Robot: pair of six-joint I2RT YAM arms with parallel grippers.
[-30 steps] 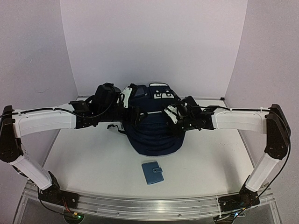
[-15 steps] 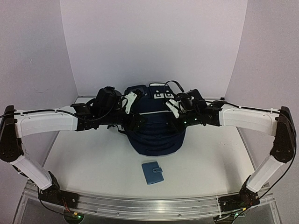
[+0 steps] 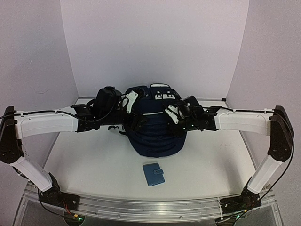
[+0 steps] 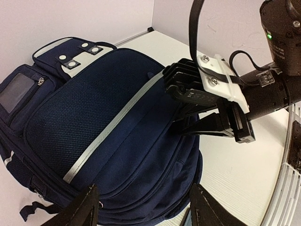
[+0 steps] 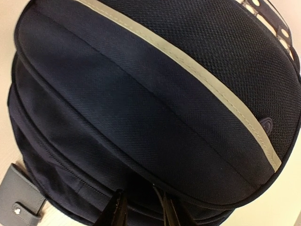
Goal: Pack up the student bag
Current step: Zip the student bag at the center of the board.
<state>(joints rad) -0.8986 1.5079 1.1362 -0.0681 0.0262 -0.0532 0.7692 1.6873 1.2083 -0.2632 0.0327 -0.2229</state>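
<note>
Lying flat, the student bag (image 3: 155, 141) sits beneath both jaws.

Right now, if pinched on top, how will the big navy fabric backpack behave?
Likely floppy: the navy fabric backpack is soft mesh with seam folds, so cloth lifts first. Probably won't roll; it lies broad on the table.

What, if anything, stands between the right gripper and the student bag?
Nothing visible. In the right wrist view the right gripper points straight at the navy fabric of the student bag, with no object between them. The blue wallet lies on the table near the bag, off to one side.
</note>
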